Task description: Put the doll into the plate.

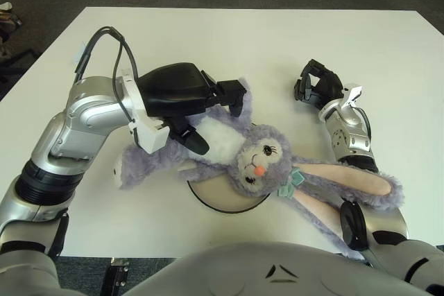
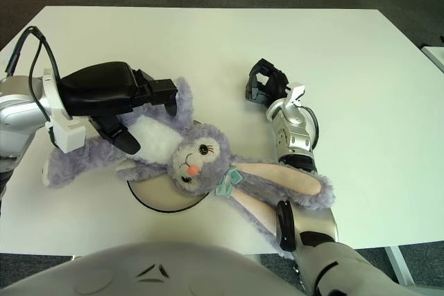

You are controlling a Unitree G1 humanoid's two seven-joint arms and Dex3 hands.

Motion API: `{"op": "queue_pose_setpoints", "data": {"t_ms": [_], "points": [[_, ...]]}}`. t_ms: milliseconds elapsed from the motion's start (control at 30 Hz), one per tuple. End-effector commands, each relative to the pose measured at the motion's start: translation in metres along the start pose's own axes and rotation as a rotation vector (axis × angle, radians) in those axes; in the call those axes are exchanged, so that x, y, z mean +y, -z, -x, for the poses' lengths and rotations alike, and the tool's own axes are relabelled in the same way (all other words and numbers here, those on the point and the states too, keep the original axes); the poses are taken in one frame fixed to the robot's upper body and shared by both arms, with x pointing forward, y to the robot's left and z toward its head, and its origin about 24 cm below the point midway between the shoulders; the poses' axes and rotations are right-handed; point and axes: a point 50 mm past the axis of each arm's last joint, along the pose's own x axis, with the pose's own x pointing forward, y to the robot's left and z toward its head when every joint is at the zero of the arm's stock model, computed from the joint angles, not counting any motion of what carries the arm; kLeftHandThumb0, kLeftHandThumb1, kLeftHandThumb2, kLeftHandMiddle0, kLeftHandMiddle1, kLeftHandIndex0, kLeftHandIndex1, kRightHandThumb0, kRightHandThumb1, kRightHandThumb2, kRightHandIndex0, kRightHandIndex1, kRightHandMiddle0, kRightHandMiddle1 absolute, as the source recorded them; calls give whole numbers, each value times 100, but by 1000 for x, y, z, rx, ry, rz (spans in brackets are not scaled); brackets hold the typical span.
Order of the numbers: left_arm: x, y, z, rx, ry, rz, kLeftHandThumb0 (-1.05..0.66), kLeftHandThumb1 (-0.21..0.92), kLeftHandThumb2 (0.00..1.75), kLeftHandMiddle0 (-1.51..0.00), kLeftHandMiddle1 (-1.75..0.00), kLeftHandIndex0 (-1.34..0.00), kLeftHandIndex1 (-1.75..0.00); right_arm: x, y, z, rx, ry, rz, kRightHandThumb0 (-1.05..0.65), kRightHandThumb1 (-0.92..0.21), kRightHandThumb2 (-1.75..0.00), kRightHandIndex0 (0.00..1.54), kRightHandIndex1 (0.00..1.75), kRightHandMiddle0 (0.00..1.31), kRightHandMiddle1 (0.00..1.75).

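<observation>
The doll (image 1: 239, 154), a purple plush rabbit with a white belly, lies sprawled near the front edge of the desk (image 1: 277, 39), its head and upper body over the plate (image 1: 225, 199) while its legs trail off toward the desk's left side and its long pink-lined ears stretch toward the front right corner, draped across the right forearm. The left hand (image 1: 184, 98) is at the doll's lower body, its dark fingers (image 1: 194, 140) opening over the belly and one arm. Judged from this, the task is well under way but not finished: only the head end covers the plate, the rest hangs outside its rim, and the grip is only now loosening. What seems left is to gather the body inward over the plate and release. The right hand (image 1: 318, 84) shows toward the right side of the desk, beyond the doll's ears, fingers curled in on nothing. By count: one doll, one plate, two hands, one desk.
</observation>
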Motion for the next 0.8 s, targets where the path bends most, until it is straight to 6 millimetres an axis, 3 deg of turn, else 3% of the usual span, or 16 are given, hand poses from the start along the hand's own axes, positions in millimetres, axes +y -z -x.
{"op": "queue_pose_setpoints", "data": {"t_ms": [0,67,200,367,467,633,767], "points": [[0,3,5,17,-16,-3,-68,77,68,-14,-98,0,-55,-8,48,15,210,47,-34,-50,-28,-136,112,175,65,175],[2,3,6,6,-14,4,-69,79,67,-11,-87,0,-46,-9,49,15,213,47,-33,-50,-27,-137,113,175,65,175],[15,0,3,-50,-29,10,-74,89,64,-6,-98,0,-26,-10,50,14,216,44,-30,-50,-26,-138,115,175,66,175],[31,0,7,-80,-14,-33,-76,92,77,-4,-106,0,-11,-11,52,13,219,40,-29,-50,-26,-139,115,175,66,175],[31,0,9,-77,16,-69,-78,92,84,-2,-93,0,-4,-13,52,12,224,40,-28,-51,-25,-140,115,175,67,175],[31,0,12,-65,26,-93,-75,92,74,0,-66,0,0,-14,54,11,229,37,-22,-51,-24,-140,115,175,67,175],[33,0,14,-32,18,-128,-74,92,69,0,-60,0,0,-14,54,10,232,33,-19,-50,-26,-138,114,175,66,175]]}}
